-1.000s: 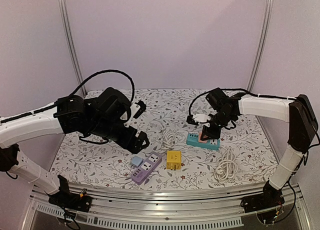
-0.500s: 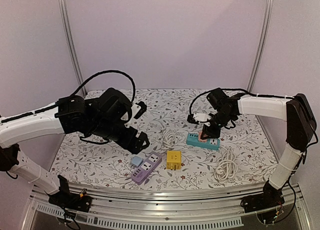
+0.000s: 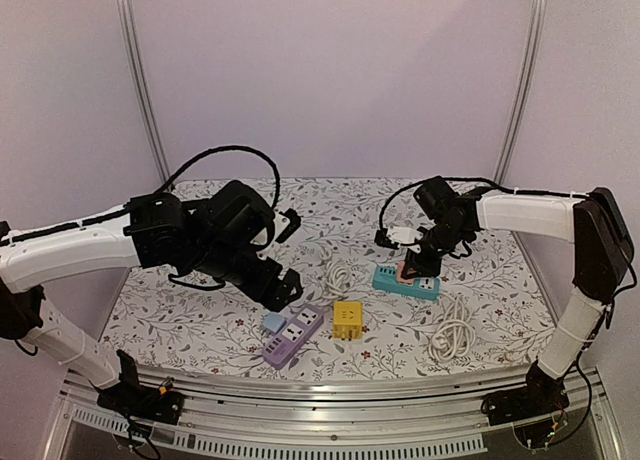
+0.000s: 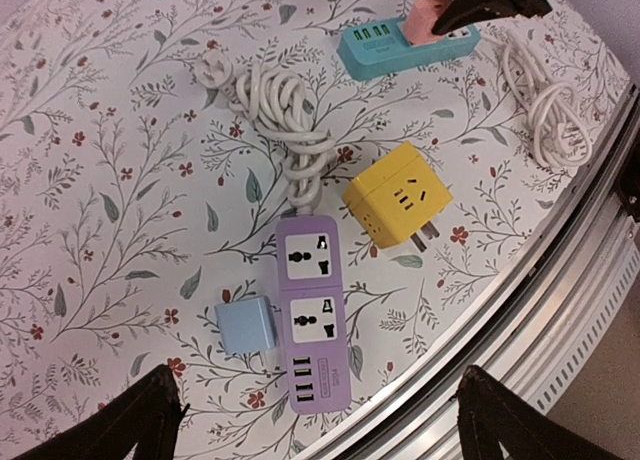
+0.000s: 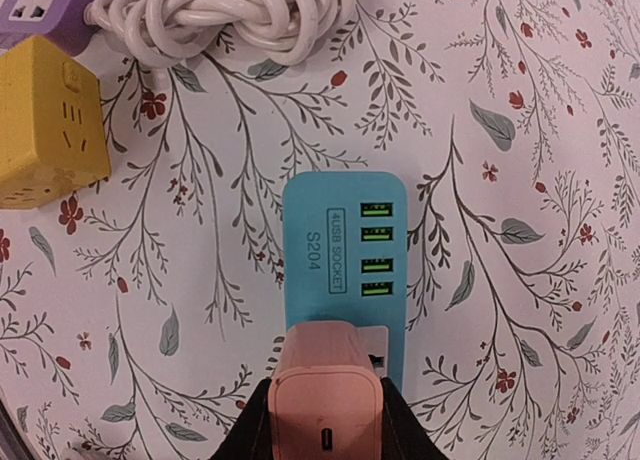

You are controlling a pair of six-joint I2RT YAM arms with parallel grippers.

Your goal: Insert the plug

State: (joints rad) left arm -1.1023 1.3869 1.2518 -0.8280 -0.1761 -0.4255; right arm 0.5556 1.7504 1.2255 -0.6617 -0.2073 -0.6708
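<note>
The floral table bears, near its front edge, a purple power strip touching a pale blue adapter, a yellow cube adapter beside it, a teal power strip farther back, a central cord coil, and a second coil toward the front-right corner.

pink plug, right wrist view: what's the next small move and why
Probably push the pink plug straight down into the teal strip. The right gripper is shut on it, and it sits at the strip's socket end beside the USB ports; full seating isn't visible.
</note>
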